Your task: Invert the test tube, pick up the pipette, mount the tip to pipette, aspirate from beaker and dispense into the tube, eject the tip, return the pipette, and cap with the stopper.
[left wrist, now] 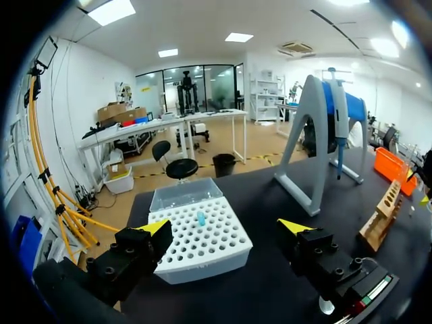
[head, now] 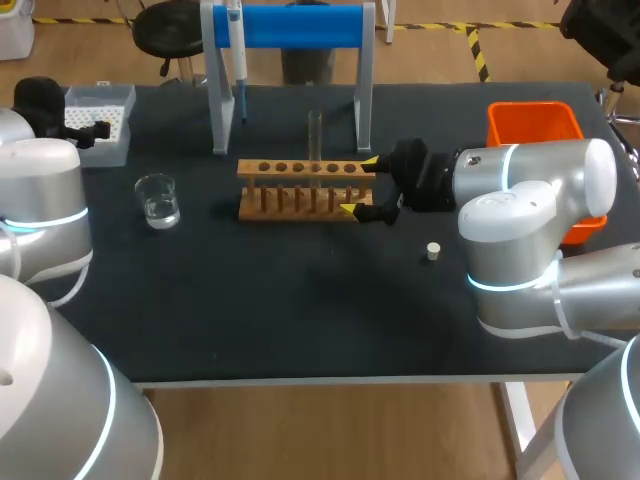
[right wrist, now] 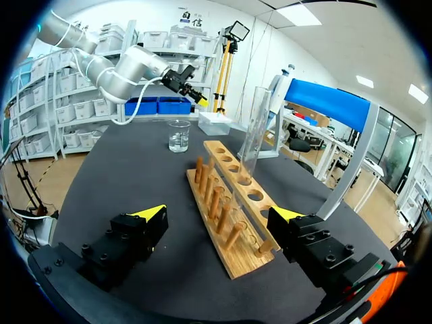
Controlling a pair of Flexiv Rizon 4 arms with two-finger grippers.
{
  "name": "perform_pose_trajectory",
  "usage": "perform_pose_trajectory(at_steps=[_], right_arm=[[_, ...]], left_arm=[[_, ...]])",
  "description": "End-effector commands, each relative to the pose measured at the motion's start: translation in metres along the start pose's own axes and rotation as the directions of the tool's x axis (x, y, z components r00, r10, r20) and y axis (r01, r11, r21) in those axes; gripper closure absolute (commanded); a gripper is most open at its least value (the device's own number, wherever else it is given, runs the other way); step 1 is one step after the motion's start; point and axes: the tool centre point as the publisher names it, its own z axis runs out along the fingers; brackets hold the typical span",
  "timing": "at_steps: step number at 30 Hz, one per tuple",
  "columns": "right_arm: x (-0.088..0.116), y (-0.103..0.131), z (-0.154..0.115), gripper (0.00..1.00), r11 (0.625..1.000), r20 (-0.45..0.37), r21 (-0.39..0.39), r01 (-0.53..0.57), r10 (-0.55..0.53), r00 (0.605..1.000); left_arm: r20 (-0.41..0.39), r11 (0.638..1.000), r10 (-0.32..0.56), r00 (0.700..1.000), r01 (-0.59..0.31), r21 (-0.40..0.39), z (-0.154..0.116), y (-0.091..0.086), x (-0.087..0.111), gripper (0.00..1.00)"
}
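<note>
A clear test tube [head: 314, 140] [right wrist: 252, 133] stands upright in the wooden rack [head: 300, 188] [right wrist: 229, 202] at mid-table. My right gripper [head: 358, 185] [right wrist: 219, 214] is open at the rack's right end, one yellow tip on each side of it, holding nothing. My left gripper [head: 88, 131] [left wrist: 225, 228] hangs open just over the white tip box [head: 100, 122] [left wrist: 199, 236], which holds one blue tip [left wrist: 201, 218]. The pipette [head: 237, 60] [left wrist: 337, 128] hangs on the blue-barred stand [head: 290, 30]. A beaker [head: 157, 200] [right wrist: 179, 135] of clear liquid sits left of the rack. The small stopper [head: 433, 251] lies right of the rack.
An orange bin [head: 535, 125] stands at the table's right edge, partly behind my right arm. The stand's grey legs [head: 218, 110] rise just behind the rack. Bare dark tabletop [head: 300, 310] stretches in front of the rack.
</note>
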Motion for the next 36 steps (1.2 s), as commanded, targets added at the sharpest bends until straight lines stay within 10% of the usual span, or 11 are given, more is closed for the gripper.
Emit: perform_pose_trajectory(at_steps=[1, 36], right_arm=[[-0.001, 0.000, 0.000, 0.00, 1.000, -0.003, 0.002, 0.000, 0.000, 1.000], [-0.001, 0.000, 0.000, 0.00, 1.000, -0.003, 0.002, 0.000, 0.000, 1.000]], left_arm=[[0.001, 1.000, 0.001, 1.000, -0.001, -0.002, 0.000, 0.000, 0.000, 0.00], [-0.009, 1.000, 0.005, 1.000, -0.005, 0.013, 0.014, 0.001, 0.000, 0.00]])
